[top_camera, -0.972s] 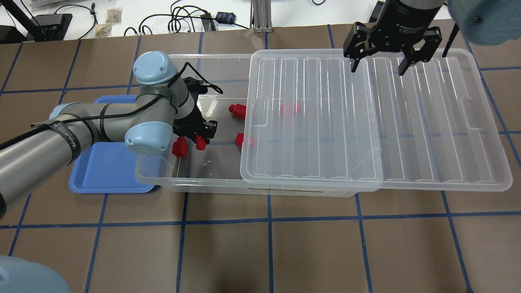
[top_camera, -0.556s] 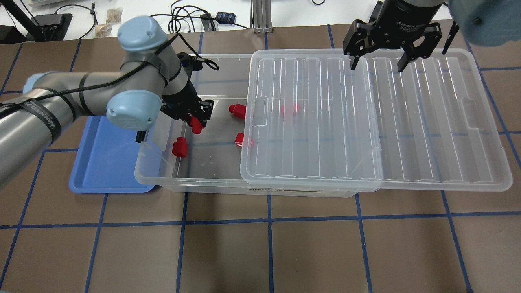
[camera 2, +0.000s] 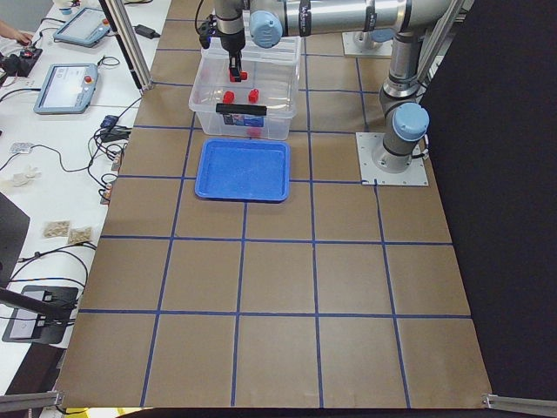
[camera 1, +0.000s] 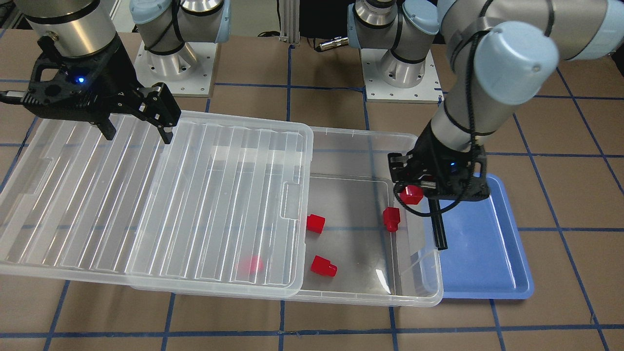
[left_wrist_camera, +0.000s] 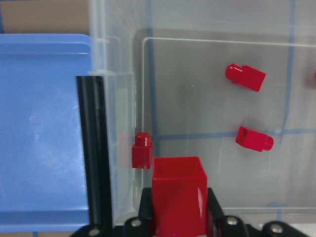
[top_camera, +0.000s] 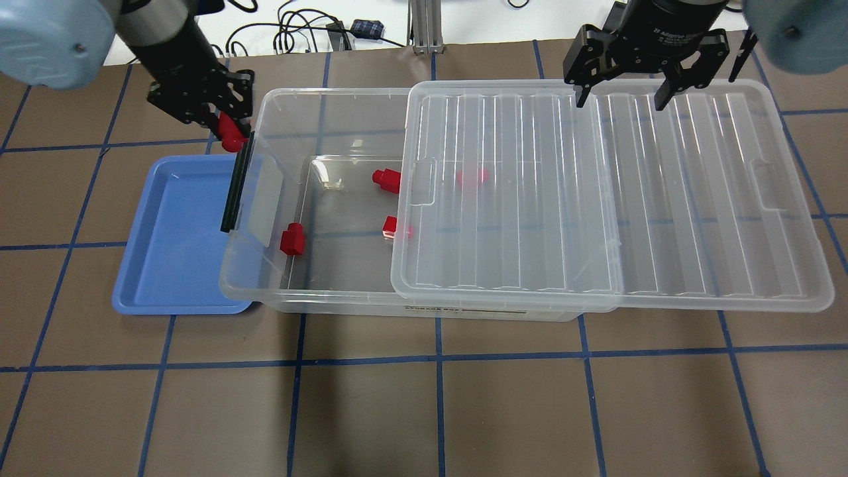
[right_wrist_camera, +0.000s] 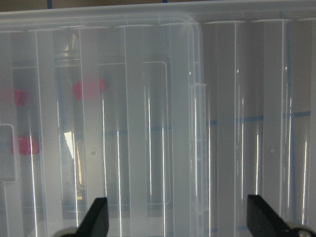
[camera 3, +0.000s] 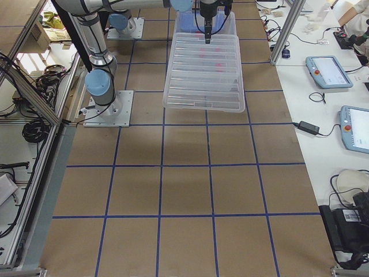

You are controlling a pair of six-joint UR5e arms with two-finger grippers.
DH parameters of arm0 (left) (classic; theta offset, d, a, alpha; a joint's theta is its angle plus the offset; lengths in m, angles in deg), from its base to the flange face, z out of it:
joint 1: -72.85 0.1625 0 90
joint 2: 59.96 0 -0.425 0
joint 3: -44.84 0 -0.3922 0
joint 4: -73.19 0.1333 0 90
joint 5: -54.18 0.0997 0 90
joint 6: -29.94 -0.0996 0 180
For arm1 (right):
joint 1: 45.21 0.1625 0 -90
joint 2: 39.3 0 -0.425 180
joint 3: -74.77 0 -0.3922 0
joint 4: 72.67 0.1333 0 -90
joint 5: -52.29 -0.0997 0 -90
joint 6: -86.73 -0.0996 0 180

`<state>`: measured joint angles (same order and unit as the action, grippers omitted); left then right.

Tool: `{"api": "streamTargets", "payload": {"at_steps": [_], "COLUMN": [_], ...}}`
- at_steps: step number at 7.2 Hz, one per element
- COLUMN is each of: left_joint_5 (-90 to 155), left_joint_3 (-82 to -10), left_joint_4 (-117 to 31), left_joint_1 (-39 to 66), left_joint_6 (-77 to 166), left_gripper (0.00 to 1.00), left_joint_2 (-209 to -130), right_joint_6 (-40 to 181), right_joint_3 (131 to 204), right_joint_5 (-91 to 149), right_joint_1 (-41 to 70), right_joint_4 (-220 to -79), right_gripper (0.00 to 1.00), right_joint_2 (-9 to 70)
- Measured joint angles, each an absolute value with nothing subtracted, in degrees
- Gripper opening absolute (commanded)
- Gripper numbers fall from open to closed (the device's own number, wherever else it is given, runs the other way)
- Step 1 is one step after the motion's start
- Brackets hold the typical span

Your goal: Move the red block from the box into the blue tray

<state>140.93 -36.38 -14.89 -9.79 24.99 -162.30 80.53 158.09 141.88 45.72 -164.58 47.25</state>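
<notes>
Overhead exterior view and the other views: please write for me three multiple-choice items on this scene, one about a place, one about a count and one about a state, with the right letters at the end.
1. Where does the shallow light-blue plastic tray lie?
A. At the end of the large clear plastic box on the robot's left
B. At the box's end on the robot's right
C. Inside the box

2. How many small red plastic blocks lie inside the box?
A. Two
B. Four
C. Seven

3. What is the state of the left gripper?
A. Open and empty
B. Out of every view
C. Shut on a red block

Answers:
1 A, the overhead view shows the tray beside that end.
2 B, three show openly and one shows through the ribbed clear lid.
3 C, the left wrist view shows the held red block clamped.
</notes>
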Motion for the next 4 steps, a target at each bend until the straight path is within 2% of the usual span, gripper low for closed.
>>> {"api": "streamTargets", "payload": {"at_steps": [2, 4], "left_joint_5": [140.88, 141.14], "left_joint_3": [-36.97, -41.07], "left_joint_4": [-15.46, -13.95], "left_joint_1": [-1.17, 4.86], "left_joint_6": [16.82, 8.90], "left_gripper": [0.00, 0.00], "left_joint_2": [-162.87, -164.38], "right_joint_6": [80.90, 81.07], "right_joint_3": [158.13, 158.26], "right_joint_5": [143.00, 143.53], "right_joint_1": [45.77, 45.83], "right_joint_4": [-164.26, -164.18], "right_gripper": [1.00, 1.00], "right_joint_2": [47.32, 47.23]}}
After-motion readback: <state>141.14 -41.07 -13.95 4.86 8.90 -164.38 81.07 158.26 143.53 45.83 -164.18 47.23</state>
